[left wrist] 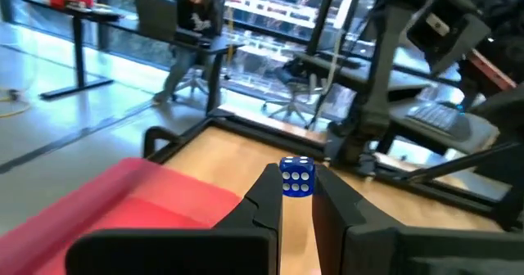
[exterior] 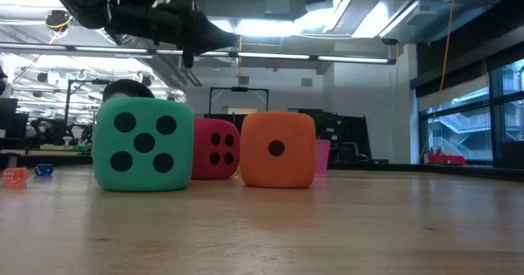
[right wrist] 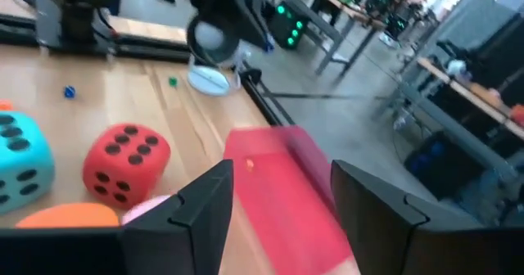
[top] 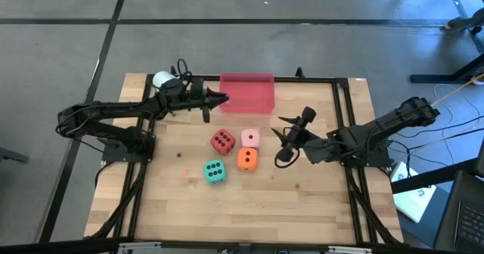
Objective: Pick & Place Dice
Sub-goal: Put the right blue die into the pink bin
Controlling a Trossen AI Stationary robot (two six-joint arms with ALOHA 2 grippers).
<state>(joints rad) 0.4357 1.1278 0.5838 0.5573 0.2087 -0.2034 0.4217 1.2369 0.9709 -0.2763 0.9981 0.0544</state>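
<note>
Left gripper [top: 219, 97] pinches small blue die [left wrist: 296, 177] over pink tray [top: 246, 93] edge. Right gripper [top: 281, 138] wide, empty, nearer orange die [top: 246, 159]; dice cluster mid-table.

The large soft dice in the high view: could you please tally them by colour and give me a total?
Red die: 1
Pink die: 1
Orange die: 1
Green die: 1
Total: 4
</note>
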